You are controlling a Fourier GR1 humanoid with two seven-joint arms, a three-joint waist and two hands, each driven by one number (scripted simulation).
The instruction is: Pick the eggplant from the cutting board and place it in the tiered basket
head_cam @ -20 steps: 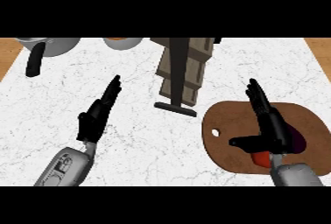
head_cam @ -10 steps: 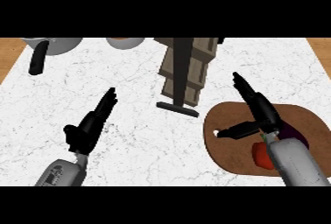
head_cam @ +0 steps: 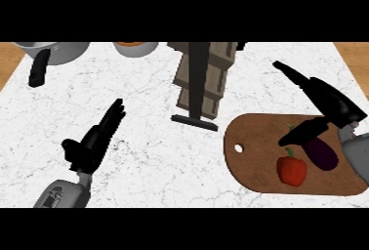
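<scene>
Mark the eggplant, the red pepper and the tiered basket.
eggplant (head_cam: 323,155): head view, middle of its purple body.
red pepper (head_cam: 292,169): head view, its red flesh.
tiered basket (head_cam: 204,78): head view, its brown wall.

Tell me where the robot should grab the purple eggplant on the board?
Probably round its fat middle, coming down from above. The eggplant lies flat and long on the cutting board, so fingers can close across its narrow width. The red pepper sits close beside it, so a sideways approach looks cramped. The right hand, open, is the nearest one.
</scene>
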